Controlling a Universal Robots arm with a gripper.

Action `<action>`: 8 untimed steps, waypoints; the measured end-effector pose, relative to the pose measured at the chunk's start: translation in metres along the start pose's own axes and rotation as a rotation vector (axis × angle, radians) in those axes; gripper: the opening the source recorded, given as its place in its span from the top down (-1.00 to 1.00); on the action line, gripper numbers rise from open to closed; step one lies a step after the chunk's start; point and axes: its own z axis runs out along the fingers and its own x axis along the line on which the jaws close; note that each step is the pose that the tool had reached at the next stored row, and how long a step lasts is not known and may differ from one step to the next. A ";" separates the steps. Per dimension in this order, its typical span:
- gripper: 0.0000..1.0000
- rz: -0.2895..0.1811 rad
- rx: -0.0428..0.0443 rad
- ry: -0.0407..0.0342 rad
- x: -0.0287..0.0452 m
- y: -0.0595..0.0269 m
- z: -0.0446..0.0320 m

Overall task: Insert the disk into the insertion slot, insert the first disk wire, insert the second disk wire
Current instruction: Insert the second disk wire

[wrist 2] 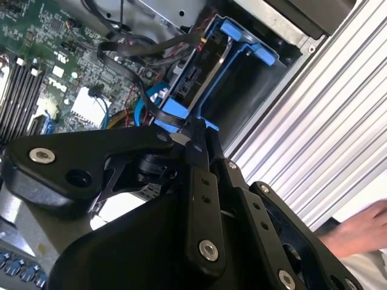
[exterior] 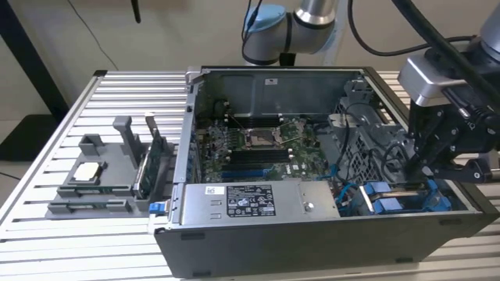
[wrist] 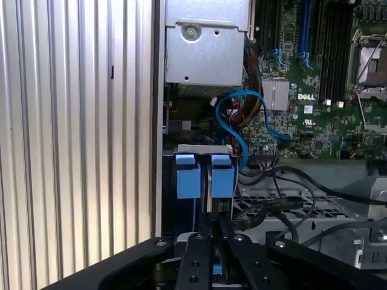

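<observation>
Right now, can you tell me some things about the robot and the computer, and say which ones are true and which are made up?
1. The computer case has its side off, so the green board inside shows. True.
2. The gripper is up high above the case, far from everything. False: it reaches down into the case, right at the blue carrier tabs of the drive bay.
3. A blue cable curls beside the grey power-supply box. True.
4. The grey holder with spare parts sits inside the case. False: it stands on the slatted table, on the exterior view's left of the case.
5. A hand shows in the second wrist view. True.
</observation>
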 end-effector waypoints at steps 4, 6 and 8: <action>0.68 -0.001 0.0087 -0.0006 -0.0034 0.0007 0.0025; 0.68 -0.002 0.0203 -0.0008 -0.0057 0.0009 0.0039; 0.68 -0.003 0.0288 -0.0012 -0.0062 0.0010 0.0058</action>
